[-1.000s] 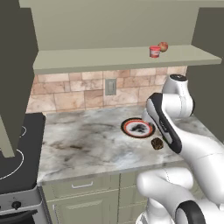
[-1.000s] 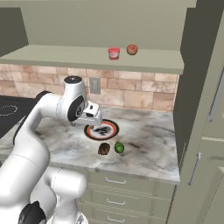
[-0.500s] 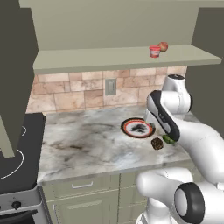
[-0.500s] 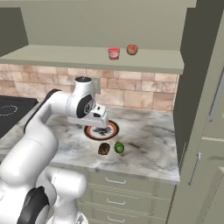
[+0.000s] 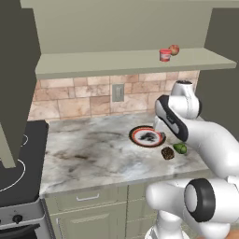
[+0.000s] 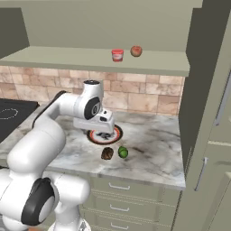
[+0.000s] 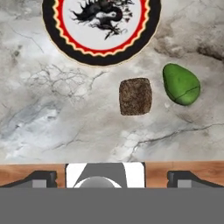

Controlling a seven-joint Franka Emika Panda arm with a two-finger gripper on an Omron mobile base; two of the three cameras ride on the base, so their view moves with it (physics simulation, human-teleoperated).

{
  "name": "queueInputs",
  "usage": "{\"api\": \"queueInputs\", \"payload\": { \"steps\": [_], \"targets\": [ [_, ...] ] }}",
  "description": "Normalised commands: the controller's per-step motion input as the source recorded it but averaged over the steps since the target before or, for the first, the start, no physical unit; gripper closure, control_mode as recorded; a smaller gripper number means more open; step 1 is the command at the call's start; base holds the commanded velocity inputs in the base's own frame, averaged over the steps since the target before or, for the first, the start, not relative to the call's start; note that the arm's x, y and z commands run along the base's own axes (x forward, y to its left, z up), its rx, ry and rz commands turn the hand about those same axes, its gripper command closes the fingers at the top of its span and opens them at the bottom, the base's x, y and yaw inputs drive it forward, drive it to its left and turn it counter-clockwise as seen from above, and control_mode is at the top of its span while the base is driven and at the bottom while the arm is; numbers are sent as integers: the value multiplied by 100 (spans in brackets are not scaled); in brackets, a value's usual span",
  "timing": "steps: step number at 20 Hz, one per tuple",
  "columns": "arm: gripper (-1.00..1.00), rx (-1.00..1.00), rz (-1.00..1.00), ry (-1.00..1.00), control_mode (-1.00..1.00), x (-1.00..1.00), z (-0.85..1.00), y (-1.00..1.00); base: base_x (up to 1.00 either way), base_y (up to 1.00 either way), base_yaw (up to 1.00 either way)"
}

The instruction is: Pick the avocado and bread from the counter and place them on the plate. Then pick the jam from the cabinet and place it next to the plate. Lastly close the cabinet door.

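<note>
While veins blur, marbled counter [image 7: 65,113] bears plate [image 7: 101,57], seemingly bare.

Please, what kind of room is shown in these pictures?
It looks like a home kitchen, rendered rather than real. A marbled stone counter runs over drawers, with a stone tile backsplash behind it, a wall cabinet above, and a black stove beside the counter.

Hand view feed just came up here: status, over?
Gripper open, empty, above counter. Bread and avocado side by side, off plate. Nothing in the way.
</note>
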Motion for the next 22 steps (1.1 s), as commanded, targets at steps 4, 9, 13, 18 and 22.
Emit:
{"api": "queueInputs", "payload": {
  "steps": [4,9,13,18,22],
  "targets": [
    [-100,0,0,0,-100,0,-29,0,0,0,0],
    [-100,0,0,0,-100,0,-26,0,0,0,0],
    [-100,0,0,0,-100,1,-19,-2,0,0,0],
    [-100,0,0,0,-100,4,-16,-5,0,0,0],
    [-100,0,0,0,-100,0,-14,-6,0,0,0]
  ]
}}
